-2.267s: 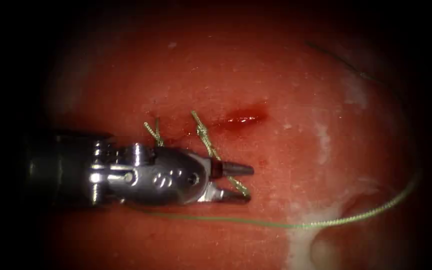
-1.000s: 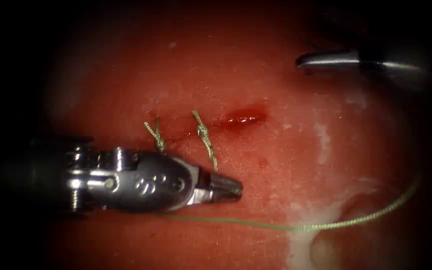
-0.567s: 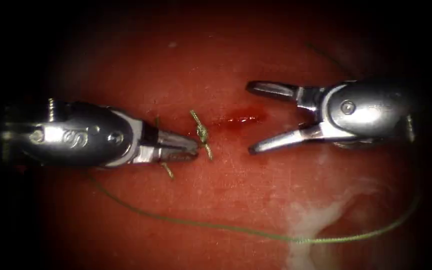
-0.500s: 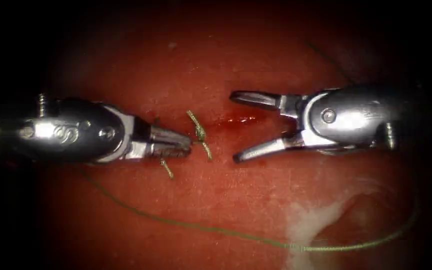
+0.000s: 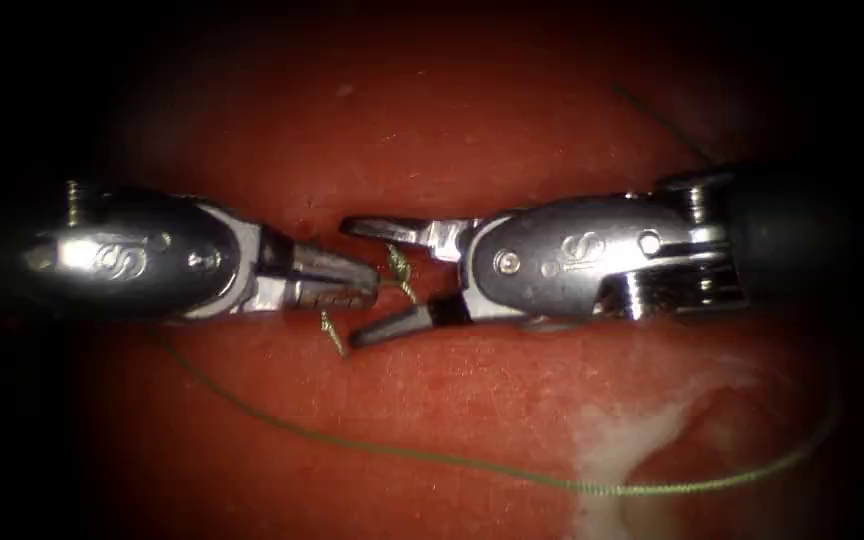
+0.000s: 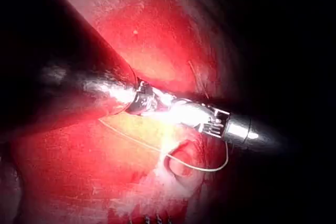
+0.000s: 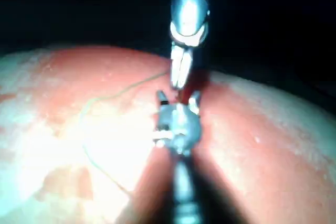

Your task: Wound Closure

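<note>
A: Left tool point(image 5: 377, 285) — status?
B: Jaws closed on a short cut end of thread point(image 5: 332, 333) at the cut's left part; olive, braided, stub poking out below.
A: Right tool point(image 5: 352, 283)?
B: Jaws wide apart, empty, straddling the knotted stitch point(image 5: 401, 268) mid-cut.
A: Thread?
B: Long thin green thread point(image 5: 472, 462) curves loose over the tissue point(image 5: 452, 130), farther from the viewer than both tools.
A: Needle?
B: Can't tell where.

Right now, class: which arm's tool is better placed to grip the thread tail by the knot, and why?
Right. Its jaws stand open around the thread tail by the knot. The left tool is shut over the other stitch's thread, to the left.
</note>
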You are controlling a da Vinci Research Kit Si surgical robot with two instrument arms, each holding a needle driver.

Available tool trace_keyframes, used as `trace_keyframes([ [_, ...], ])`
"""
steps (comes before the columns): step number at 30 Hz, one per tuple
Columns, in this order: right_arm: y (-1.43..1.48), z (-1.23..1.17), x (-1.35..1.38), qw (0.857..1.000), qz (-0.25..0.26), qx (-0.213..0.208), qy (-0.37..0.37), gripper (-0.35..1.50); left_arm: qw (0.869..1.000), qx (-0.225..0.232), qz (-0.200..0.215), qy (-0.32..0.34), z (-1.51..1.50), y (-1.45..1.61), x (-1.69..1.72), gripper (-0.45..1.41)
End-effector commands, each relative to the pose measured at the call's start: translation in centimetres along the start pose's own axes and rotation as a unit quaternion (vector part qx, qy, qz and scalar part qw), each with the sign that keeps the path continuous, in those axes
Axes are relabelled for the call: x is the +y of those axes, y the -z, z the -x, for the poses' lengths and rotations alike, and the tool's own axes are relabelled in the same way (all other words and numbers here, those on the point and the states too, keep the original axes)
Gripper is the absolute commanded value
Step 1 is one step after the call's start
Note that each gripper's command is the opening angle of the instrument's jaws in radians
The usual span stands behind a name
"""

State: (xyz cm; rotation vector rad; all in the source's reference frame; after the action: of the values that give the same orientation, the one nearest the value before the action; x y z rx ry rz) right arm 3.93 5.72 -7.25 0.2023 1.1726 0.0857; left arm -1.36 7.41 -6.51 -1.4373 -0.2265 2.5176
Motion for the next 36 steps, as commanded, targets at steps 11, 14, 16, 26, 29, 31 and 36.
trace_keyframes([
  [11, -0.35, 0.03, -0.06, 1.000, 0.007, -0.002, 0.006, 1.23, 1.000, 0.002, -0.001, 0.000, 0.01, -0.08, 0.01, -0.35],
  [14, -0.39, 0.04, -0.06, 1.000, 0.008, -0.003, 0.006, 1.21, 1.000, 0.002, -0.001, 0.001, 0.01, -0.08, 0.01, -0.35],
  [16, -0.42, 0.04, -0.05, 1.000, 0.009, -0.003, 0.006, 1.20, 1.000, 0.004, -0.002, 0.001, 0.00, -0.09, 0.02, -0.35],
  [26, -0.47, 0.10, -0.05, 1.000, 0.010, -0.004, 0.009, 0.61, 1.000, 0.004, -0.001, 0.001, -0.02, -0.07, 0.02, -0.35],
  [29, -0.49, 0.12, -0.08, 1.000, 0.001, -0.006, 0.010, 0.10, 1.000, 0.006, -0.002, 0.002, -0.02, -0.06, 0.02, -0.35],
  [31, -0.53, 0.16, -0.10, 1.000, -0.001, -0.010, 0.012, -0.23, 1.000, 0.006, -0.002, 0.002, -0.02, -0.06, 0.02, -0.35],
  [36, -0.45, 0.09, -0.03, 1.000, -0.004, -0.009, 0.026, -0.35, 1.000, 0.005, -0.003, 0.003, -0.04, -0.07, 0.04, -0.35],
])
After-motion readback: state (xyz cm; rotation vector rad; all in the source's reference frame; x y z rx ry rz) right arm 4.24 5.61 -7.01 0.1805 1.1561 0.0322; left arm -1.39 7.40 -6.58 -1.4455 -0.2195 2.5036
